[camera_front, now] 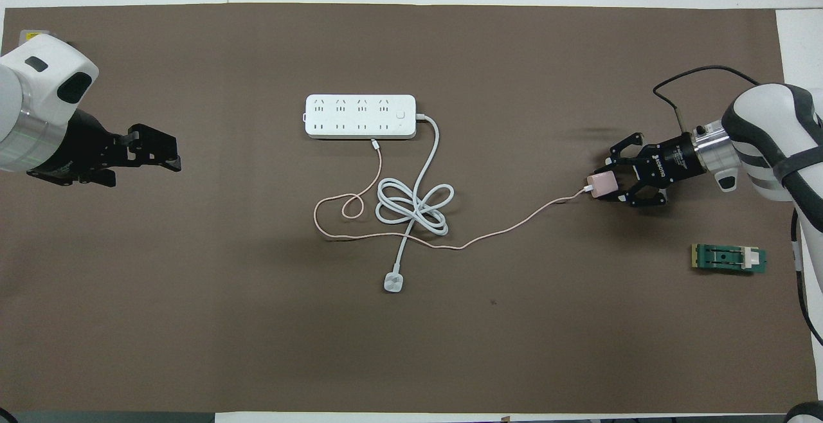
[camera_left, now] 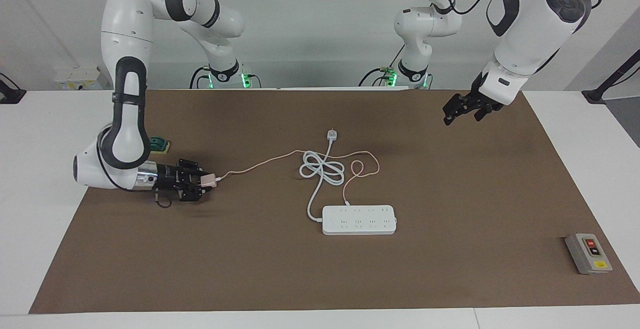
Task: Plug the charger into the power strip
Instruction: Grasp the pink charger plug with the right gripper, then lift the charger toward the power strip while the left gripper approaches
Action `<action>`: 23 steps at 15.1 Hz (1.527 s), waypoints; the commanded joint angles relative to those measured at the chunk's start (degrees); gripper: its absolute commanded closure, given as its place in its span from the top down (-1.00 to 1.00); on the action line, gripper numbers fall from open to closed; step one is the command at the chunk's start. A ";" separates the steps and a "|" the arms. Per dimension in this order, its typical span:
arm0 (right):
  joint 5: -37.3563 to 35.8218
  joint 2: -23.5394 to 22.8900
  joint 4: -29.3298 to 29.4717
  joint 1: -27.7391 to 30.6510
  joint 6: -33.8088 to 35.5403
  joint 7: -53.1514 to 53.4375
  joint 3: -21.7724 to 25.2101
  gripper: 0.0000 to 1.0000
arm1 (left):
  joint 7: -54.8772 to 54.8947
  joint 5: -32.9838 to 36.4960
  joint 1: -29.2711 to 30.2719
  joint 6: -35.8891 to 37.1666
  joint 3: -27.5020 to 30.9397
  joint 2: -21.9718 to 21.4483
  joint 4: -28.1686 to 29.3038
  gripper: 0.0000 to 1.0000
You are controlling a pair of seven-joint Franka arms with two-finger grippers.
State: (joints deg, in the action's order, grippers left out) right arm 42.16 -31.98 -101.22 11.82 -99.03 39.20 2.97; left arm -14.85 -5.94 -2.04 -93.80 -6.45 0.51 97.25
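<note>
The right gripper (camera_left: 200,187) is lying low over the mat (camera_left: 450,179) at the right arm's end of the table, its jaws clenching on the charger (camera_left: 208,181). The pale pink cube is sitting between the fingertips, one finger on each side, with its cable end pointing toward the table's middle. Its thin pink cable (camera_front: 508,225) is trailing along the mat, looping beside the coiled white cord (camera_front: 415,204) and reaching the power strip (camera_front: 360,116), which is lying flat farther from the robots than the coil. The white plug (camera_front: 393,282) is resting nearer to the robots. The left gripper (camera_left: 462,111) is hanging released over the mat at the left arm's end, waiting. A green block (camera_front: 729,259) is lying near the right gripper, and a grey button box (camera_left: 588,253) is sitting at the left arm's end.
</note>
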 commanded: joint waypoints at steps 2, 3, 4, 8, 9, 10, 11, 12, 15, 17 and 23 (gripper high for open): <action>1.00 0.16 1.45 -0.40 -0.65 3.84 -0.60 -1.00 | 0.09 -0.38 -1.21 -1.56 0.74 -1.74 1.98 1.00; 0.91 0.34 2.51 -0.83 -0.29 6.39 -0.78 -1.00 | 0.09 -0.38 -1.12 -1.91 0.74 -1.65 1.98 1.00; 1.00 0.69 3.83 -2.32 1.01 8.76 -0.78 -1.00 | 0.00 -0.47 -1.12 -2.44 0.74 -1.65 2.07 1.00; 1.26 3.50 9.71 -5.49 5.76 19.48 -1.30 -1.00 | -0.53 -0.47 -1.39 -2.97 0.65 -1.65 2.16 1.00; 2.48 3.68 12.34 -5.67 7.34 23.07 -2.44 -1.00 | -0.36 -0.47 -1.47 -2.97 0.65 -1.65 2.16 1.00; 3.19 3.86 14.28 -5.76 8.23 26.07 -3.32 -1.00 | -0.01 -0.38 -1.39 -3.06 0.65 -1.65 2.07 1.00; 3.80 4.03 15.78 -5.76 8.67 28.19 -4.46 -1.00 | -0.18 -0.38 -2.17 -3.15 0.65 -1.74 2.07 1.00; 4.24 4.82 16.75 -5.76 8.67 30.04 -5.95 -1.00 | -0.18 -0.38 -3.74 -3.41 0.74 -1.57 1.81 1.00; 7.75 7.02 17.11 -5.93 7.53 35.40 -9.65 -1.00 | -0.09 -0.38 -4.02 -3.50 0.65 -1.65 1.98 1.00; 9.52 7.11 19.47 -9.35 6.75 39.96 -9.57 -1.00 | -0.09 -0.47 -4.37 -3.59 0.57 -1.57 1.81 1.00; 10.58 6.41 21.07 -21.56 -8.26 49.12 -9.57 -1.00 | -1.32 -0.91 -4.99 -3.32 0.48 -1.57 2.07 1.00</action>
State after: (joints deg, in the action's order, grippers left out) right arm 51.50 -24.73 -81.08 -6.69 -103.58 86.17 -6.76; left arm -15.21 -6.02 -6.42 -96.40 -6.57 0.48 97.29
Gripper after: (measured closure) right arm 0.524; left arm 0.000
